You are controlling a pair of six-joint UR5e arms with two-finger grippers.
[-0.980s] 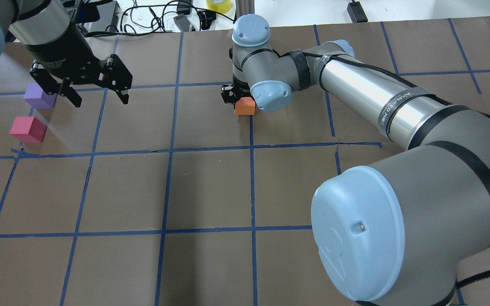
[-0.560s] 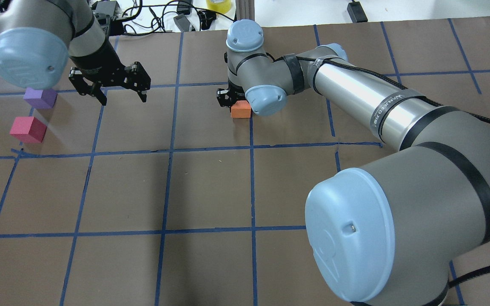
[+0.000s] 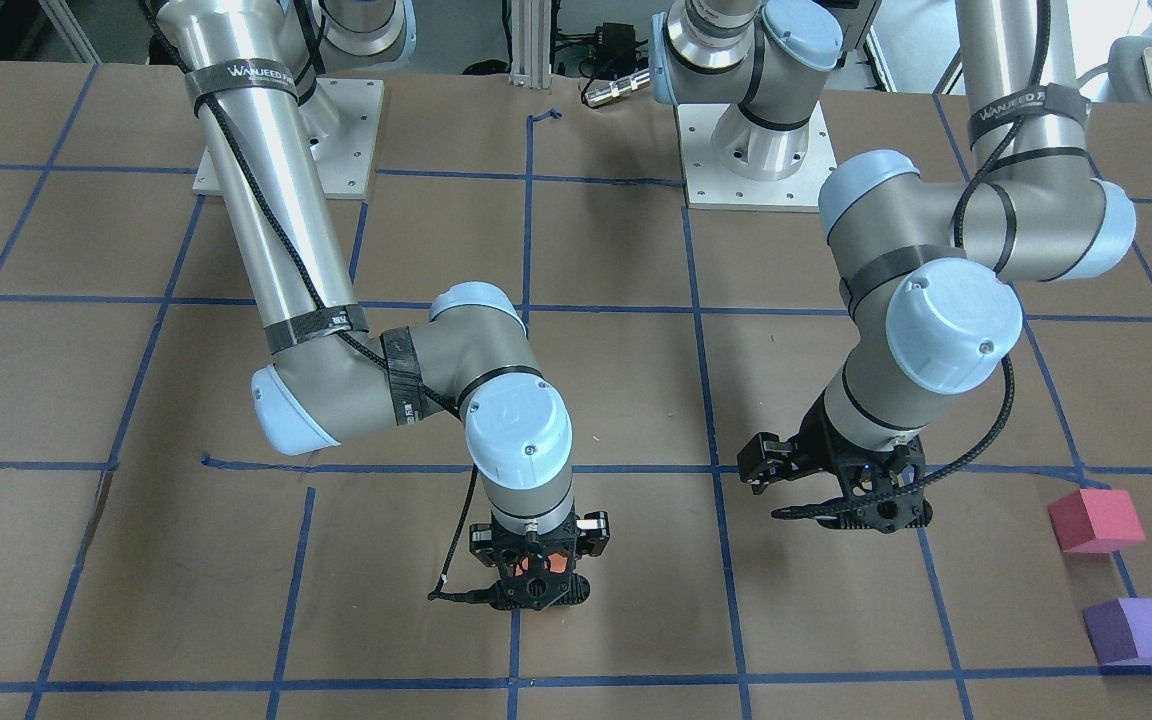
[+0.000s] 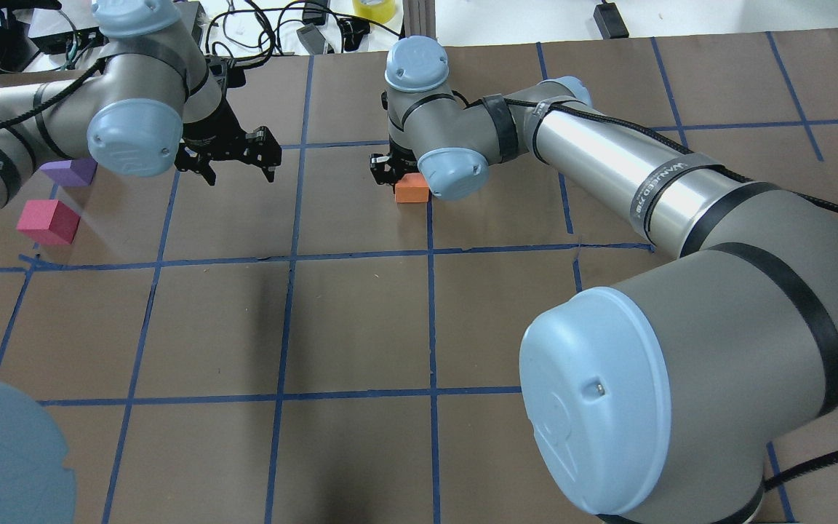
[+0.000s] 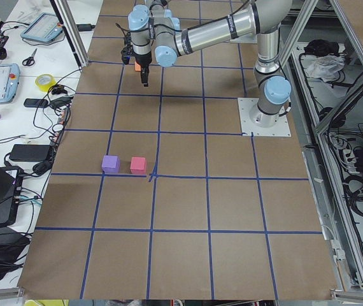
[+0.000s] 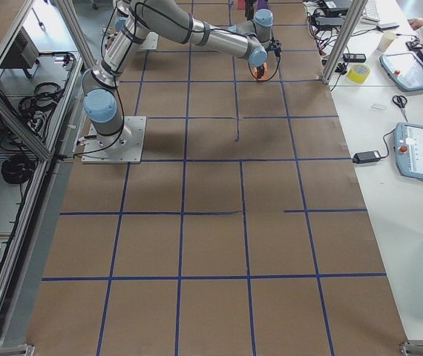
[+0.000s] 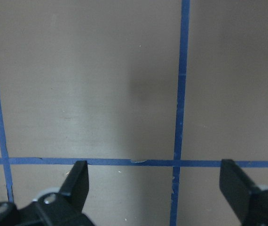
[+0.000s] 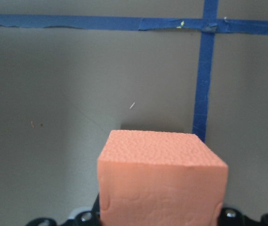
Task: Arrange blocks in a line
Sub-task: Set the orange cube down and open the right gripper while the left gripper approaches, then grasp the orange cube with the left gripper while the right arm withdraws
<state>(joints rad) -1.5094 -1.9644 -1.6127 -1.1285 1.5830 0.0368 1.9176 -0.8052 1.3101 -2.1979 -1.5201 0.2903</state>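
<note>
Beside blue tape line (image 4: pixel 430 225) at mid-table, your right gripper (image 3: pixel 533 575) grips orange block (image 8: pixel 162 183), jaws closed on its sides; block on table (image 4: pixel 353 327) or just off it, cannot tell; red-pink block (image 3: pixel 1096 520) and purple block (image 3: pixel 1134 630) near each other, well apart from it, on robot's left; left gripper (image 4: pixel 239 173) hangs between, jaws wide, empty; step, as I judge: setting orange down; next you release it where it is; no container in sight.

Left hand (image 4: pixel 240 173) hangs with fingers spread, wrist bent down; right hand (image 3: pixel 535 583) sits low, clamped on orange block (image 4: pixel 412 191).
</note>
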